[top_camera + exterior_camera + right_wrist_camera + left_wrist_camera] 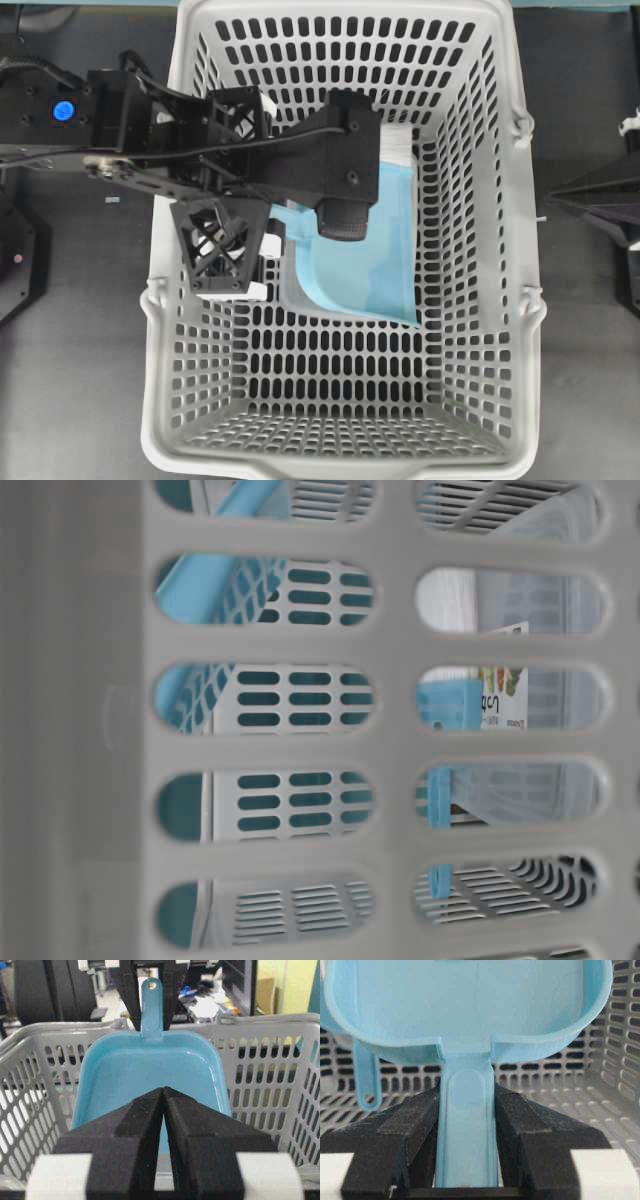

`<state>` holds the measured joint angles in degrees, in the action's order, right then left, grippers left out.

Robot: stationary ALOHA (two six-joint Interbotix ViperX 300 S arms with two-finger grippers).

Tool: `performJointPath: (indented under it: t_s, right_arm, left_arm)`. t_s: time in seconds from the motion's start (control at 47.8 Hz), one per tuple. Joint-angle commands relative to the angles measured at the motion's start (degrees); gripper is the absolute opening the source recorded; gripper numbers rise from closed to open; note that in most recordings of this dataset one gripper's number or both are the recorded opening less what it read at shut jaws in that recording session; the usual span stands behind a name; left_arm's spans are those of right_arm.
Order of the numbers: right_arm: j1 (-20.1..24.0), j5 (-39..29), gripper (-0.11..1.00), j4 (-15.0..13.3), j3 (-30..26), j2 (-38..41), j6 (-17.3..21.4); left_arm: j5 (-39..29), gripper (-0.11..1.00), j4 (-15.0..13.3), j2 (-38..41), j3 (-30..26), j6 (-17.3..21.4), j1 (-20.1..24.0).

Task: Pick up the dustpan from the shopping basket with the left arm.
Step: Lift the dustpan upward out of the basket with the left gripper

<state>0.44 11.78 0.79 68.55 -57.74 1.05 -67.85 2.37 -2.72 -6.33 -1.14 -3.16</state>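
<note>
Clamping the thin handle between partly closed jaws, the left arm [190, 130] carries the dustpan [470, 1005] pan-outward, so it hangs steady. It hangs inside the shopping basket [520, 300], rising toward its rim; the right arm's jaws [164, 1105] sit closed and empty.

You will find almost nothing to read here. In the table-level view, through a slot in the basket wall [400, 742] at about three o'clock, a white printed card or package [503, 692] carries small coloured pictures and a few dark characters, too small and blurred to make out. The dustpan [150, 1067], the basket and the arms show no legible label, brand or number.
</note>
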Motion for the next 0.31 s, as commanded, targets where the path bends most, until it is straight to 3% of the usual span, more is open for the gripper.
performJointPath:
  t_s: [0.0,0.293]
  right_arm:
    - [-0.09,0.26,0.0,0.26,-0.44,0.35,0.0]
    - [-0.18,0.26,0.0,0.26,-0.44,0.35,0.0]
  left_arm:
    - [0.26,0.29,0.18,-0.7,-0.62,0.0,-0.44]
    - [0.26,0.29,0.18,-0.26,-0.53,0.0,-0.79]
